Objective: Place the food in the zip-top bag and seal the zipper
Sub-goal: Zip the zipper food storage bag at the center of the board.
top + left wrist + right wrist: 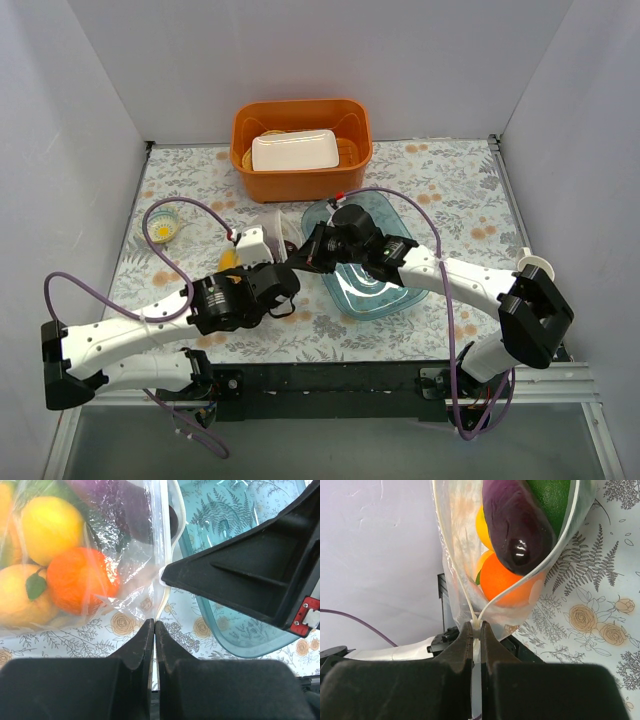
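My left pincer (pixel 154 629) and right pincer (pixel 477 630) both clench the one zipper (pixel 161 530) of the zip-top bag (pixel 131 587). Inside I count two lemons (pixel 50 527), one orange (pixel 80 585), one eggplant and one green fruit.

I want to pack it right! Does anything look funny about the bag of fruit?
Yes. The zip-top bag gapes at its mouth: the two sides of the zipper spread apart around the purple eggplant, which sits right at the opening. The left gripper and right gripper pinch the strip near one end.
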{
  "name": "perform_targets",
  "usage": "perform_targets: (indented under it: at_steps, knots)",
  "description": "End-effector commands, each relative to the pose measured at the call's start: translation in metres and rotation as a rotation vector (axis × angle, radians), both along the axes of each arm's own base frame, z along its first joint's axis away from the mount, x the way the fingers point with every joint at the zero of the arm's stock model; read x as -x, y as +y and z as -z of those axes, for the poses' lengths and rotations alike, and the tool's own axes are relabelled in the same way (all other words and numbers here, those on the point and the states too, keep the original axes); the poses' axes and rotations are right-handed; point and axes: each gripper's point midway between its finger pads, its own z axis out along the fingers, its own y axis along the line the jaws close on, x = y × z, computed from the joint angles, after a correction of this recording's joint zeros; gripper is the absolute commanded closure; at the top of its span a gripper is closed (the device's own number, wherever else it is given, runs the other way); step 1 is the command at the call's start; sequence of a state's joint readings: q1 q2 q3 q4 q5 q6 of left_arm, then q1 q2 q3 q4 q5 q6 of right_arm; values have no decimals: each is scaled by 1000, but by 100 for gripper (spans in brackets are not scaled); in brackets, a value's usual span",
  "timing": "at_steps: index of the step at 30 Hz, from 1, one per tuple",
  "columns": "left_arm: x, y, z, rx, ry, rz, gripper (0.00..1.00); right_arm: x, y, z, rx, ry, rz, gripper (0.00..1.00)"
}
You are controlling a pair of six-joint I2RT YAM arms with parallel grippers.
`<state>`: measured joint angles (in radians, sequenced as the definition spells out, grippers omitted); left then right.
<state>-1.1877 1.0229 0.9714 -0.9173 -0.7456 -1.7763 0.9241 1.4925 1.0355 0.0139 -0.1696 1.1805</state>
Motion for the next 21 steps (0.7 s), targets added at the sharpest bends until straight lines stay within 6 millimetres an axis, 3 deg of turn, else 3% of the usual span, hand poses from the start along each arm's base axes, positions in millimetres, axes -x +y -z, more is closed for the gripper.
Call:
perform_targets:
  at_steps: [1,14,21]
  knots:
    - [13,17,4,-33,37,11,100,-31,-3,-33,-92,-97,123,99]
    - [26,19,10,23,92,28,100,-50,1,-43,-60,-170,136,99]
    - [34,6,18,16,143,80,100,-63,-2,-43,15,-218,129,99]
